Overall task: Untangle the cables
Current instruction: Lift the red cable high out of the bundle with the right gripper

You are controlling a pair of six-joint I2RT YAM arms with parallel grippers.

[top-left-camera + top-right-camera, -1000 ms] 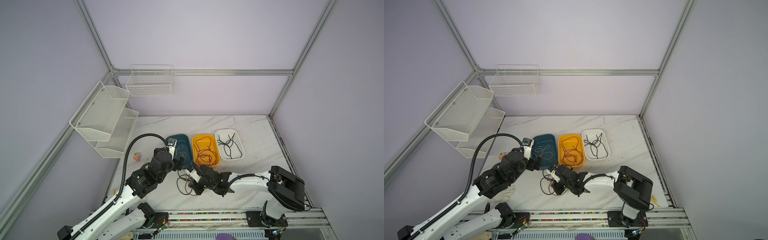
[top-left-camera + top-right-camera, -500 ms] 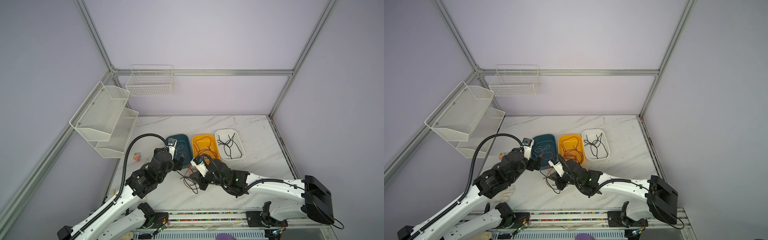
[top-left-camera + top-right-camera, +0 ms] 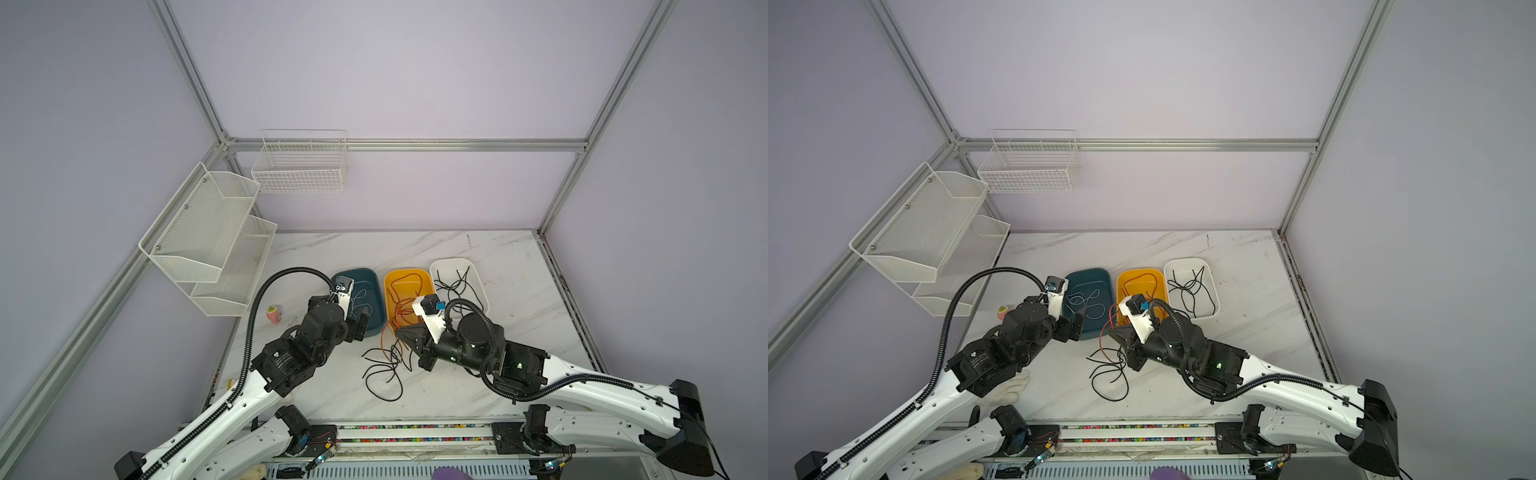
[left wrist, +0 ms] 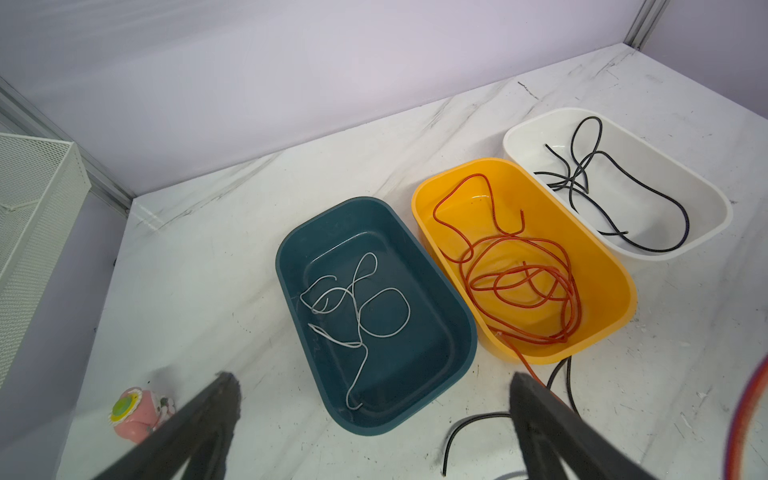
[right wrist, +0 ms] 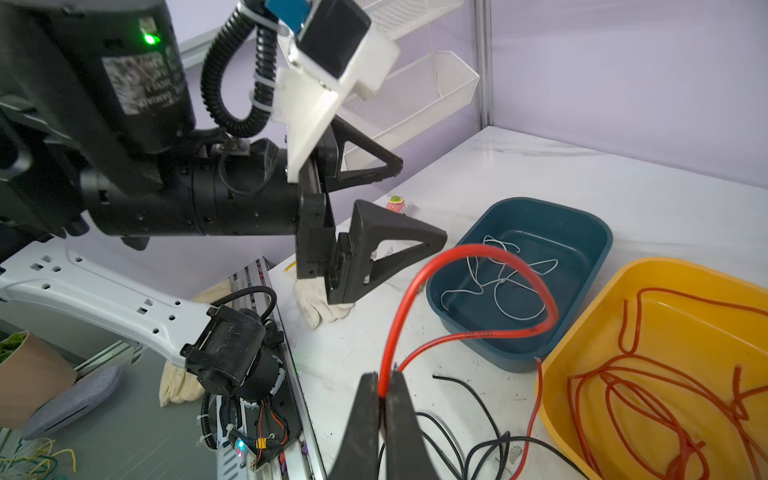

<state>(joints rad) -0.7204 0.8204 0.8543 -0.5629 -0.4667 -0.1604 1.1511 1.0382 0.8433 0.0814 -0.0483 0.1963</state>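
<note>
Right wrist view: right claw (image 5: 384,390) pressed together on the orange cable (image 5: 478,250), which arches up from the tips and bends back down toward the table (image 5: 540,174).
Loose tangle: black cables (image 3: 384,374) curl on the marble just in front of the yellow tub (image 3: 389,291), below the right claw (an orange strand crosses them).
Left claw (image 4: 374,388): spread wide, holding nothing, over the near end of the teal tub (image 4: 453,316).
Teal tub: one thin white cable (image 4: 409,311) lying loose inside.
Yellow tub: just beside the teal one, orange coils (image 4: 519,282) inside; one orange strand hangs over its near rim onto the table.
White tub (image 4: 673,174): last in the row, just beside the yellow one, black strands (image 4: 573,183) inside.
Pink toy (image 4: 133,415): near the table's left edge, well apart from the tubs.
</note>
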